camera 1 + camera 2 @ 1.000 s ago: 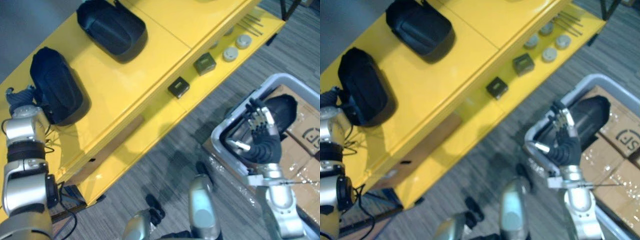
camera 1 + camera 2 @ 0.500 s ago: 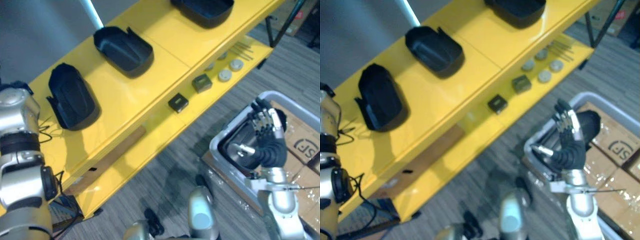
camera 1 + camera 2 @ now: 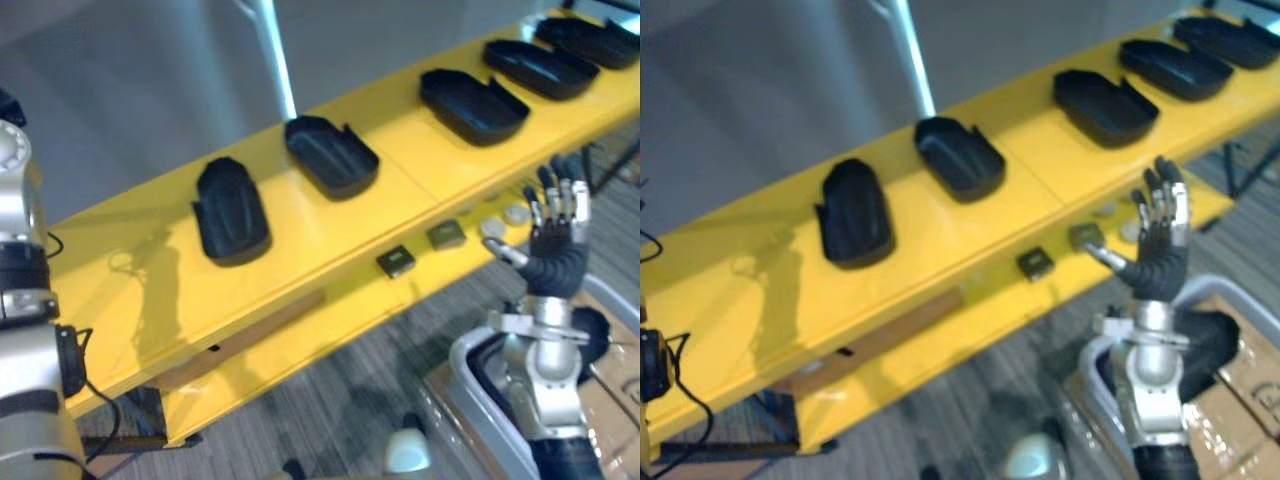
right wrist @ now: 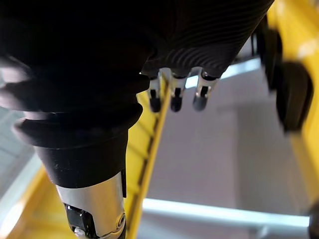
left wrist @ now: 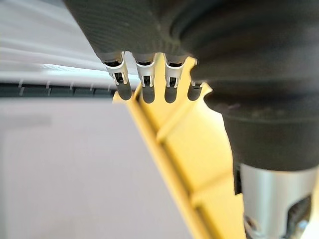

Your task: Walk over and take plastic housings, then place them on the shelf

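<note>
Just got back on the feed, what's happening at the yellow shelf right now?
The robot faces the yellow shelf, whose top tier carries five black plastic housings in a row. Its right hand is raised in front of the lower tier, fingers straight and empty. The left hand is open and empty too. A grey bin by the right arm holds a dark object, likely another housing.

right hand [image 3: 1159, 238] lifted, clear of bin [image 3: 463, 365]
</note>
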Controlling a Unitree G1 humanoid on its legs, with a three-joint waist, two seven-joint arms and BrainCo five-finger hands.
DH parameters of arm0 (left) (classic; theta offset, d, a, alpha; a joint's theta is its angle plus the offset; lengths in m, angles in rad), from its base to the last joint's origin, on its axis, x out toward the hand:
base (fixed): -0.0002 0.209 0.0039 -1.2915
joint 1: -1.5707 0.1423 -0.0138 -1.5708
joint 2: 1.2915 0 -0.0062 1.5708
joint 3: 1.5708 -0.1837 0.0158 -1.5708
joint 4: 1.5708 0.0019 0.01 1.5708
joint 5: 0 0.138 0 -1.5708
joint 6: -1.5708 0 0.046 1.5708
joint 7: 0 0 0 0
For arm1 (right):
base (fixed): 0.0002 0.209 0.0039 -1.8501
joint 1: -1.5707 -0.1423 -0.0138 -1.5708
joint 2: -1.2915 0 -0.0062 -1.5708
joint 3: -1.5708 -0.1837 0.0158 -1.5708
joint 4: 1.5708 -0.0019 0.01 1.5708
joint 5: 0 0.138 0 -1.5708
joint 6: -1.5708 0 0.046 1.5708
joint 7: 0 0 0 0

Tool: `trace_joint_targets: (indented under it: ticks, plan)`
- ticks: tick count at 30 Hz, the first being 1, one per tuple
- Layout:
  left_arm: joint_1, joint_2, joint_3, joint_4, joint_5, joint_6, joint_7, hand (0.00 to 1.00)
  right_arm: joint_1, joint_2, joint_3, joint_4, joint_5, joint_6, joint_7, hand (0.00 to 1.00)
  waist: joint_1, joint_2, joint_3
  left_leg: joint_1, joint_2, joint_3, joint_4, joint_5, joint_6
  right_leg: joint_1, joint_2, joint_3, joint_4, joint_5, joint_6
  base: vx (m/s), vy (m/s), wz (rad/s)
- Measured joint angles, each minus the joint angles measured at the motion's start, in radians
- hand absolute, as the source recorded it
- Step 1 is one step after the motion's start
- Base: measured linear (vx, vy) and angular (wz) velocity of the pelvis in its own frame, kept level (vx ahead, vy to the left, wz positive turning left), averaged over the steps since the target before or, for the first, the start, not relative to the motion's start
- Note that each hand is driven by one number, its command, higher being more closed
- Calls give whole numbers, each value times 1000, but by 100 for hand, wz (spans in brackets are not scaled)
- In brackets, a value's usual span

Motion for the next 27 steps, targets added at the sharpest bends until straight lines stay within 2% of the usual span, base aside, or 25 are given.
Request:
trace_joint_targets:
  ticks: [1, 3, 4, 8, 9, 11, 12, 13, 15, 17, 19, 25, 27]
  plan:
    - [78, -15, 54, -25, 0, -21, -15, 0, -24, 1, 3, 10, -7, 6, -13, 0, 19, -3, -14, -3, 0, -16, -3, 2, -1, 10, 0, -17, -7, 1, -1, 58, -17, 61]
    - [266, -66, 184, -73, 5, -54, -45, 0, -77, 5, -1, 43, -28, 37, -38, 0, 76, -21, -39, -6, 0, -60, -5, 5, -4, 50, 0, -67, -34, 2, -3, 41, -20, 53]
    - [305, -79, 211, -72, 4, -66, -52, 0, -88, 6, -1, 54, -29, 42, -40, 0, 88, -27, -43, -6, -1, -70, -5, 6, -5, 62, 0, -82, -41, 2, -3, 29, -21, 43]
    - [528, -188, 352, -72, -15, -98, -101, 0, -173, 45, 0, 123, -45, 127, -48, 0, 187, -67, -68, -17, -7, -144, -6, 16, -6, 113, 1, -162, -62, 5, -7, 1, -27, 50]
    - [540, -196, 360, -72, -15, -100, -104, 0, -178, 49, -1, 126, -47, 130, -49, 0, 189, -69, -69, -21, -7, -149, -6, 17, -6, 115, 1, -169, -64, 6, -9, -31, -8, 37]
    - [634, -283, 407, -69, -16, -115, -112, 0, -215, 68, 1, 144, -72, 157, -52, 0, 222, -76, -74, -41, -14, -184, -30, 44, -5, 117, 0, -200, -69, 12, -18, -55, -10, 43]
    - [646, -295, 412, -68, -16, -116, -112, 0, -219, 72, 1, 145, -72, 160, -52, 0, 225, -76, -74, -40, -14, -185, -34, 48, -5, 117, 0, -201, -69, 13, -19, -63, -5, 27]
    - [688, -336, 426, -48, -22, -128, -117, 0, -233, 87, 4, 145, -72, 170, -46, 0, 238, -75, -73, -40, -15, -190, -48, 59, -5, 116, 0, -206, -72, 13, -20, -60, -9, 14]
    - [734, -406, 460, -4, -22, -158, -122, 0, -257, 106, 13, 153, -72, 189, -36, 0, 243, -74, -73, -40, -16, -203, -72, 77, -7, 119, 2, -224, -78, 13, -21, -93, -23, 17]
    - [772, -474, 474, 90, -21, -180, -134, 0, -292, 119, 43, 192, -57, 207, -4, 0, 265, -71, -72, -34, -8, -205, -97, 99, -11, 119, 11, -224, -86, 10, -29, -81, -25, 5]
    - [788, -509, 472, 158, -23, -186, -161, 0, -317, 127, 80, 226, -28, 219, 30, 0, 274, -73, -73, -40, 2, -214, -98, 105, -18, 118, 24, -227, -89, 9, -34, -79, -40, 6]
    - [839, -623, 391, 303, -19, -191, -272, 0, -412, 209, 166, 308, 9, 241, 92, 0, 304, -73, -68, -58, 33, -236, -109, 122, -30, 100, 55, -246, -84, 3, -50, -36, -31, 7]
    - [858, -668, 358, 355, -24, -189, -308, 0, -442, 242, 180, 324, 9, 257, 111, 0, 316, -80, -46, -60, 38, -239, -106, 125, -35, 98, 59, -247, -78, 2, -51, 0, 0, 0]
